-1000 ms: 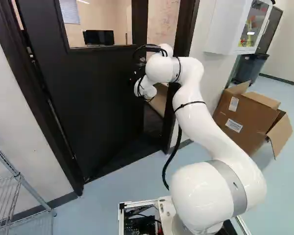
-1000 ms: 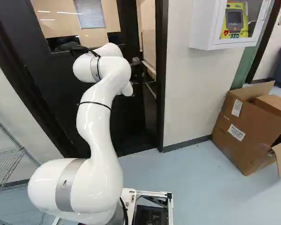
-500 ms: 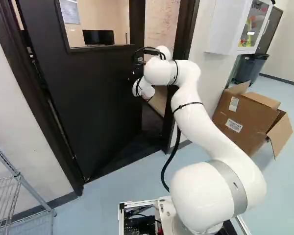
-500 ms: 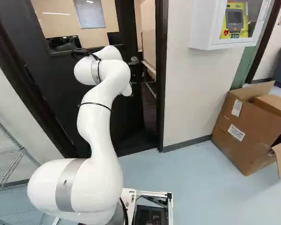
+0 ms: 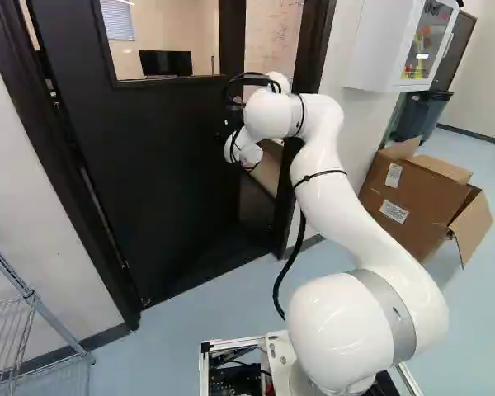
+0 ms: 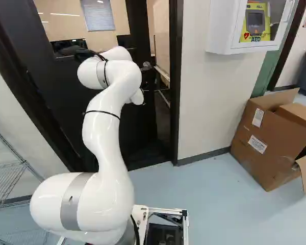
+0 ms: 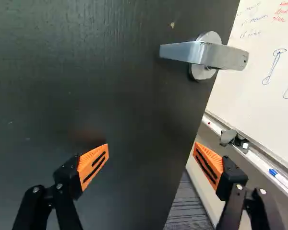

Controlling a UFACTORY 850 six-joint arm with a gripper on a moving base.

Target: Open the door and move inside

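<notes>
Pale blue floor (image 6: 204, 194) and white wall (image 6: 204, 97) surround a dark doorway. Cardboard box (image 6: 262, 145) at three o'clock in the right base view, wall cabinet (image 6: 227, 30) at one; wire rack (image 5: 25, 305) at eight o'clock in the left base view. Black door (image 5: 140, 181), windowed and ajar, stands at nine to ten o'clock there, a white robot arm (image 5: 355, 223) reaching toward it. With twelve o'clock straight ahead of the black gripper (image 5: 229, 124), the silver lever handle (image 7: 201, 52) is at one, ungripped; whiteboard (image 7: 264, 52) at two, past the door's edge. Orange-padded fingers (image 7: 93, 165) are spread wide, nothing pinched.
</notes>
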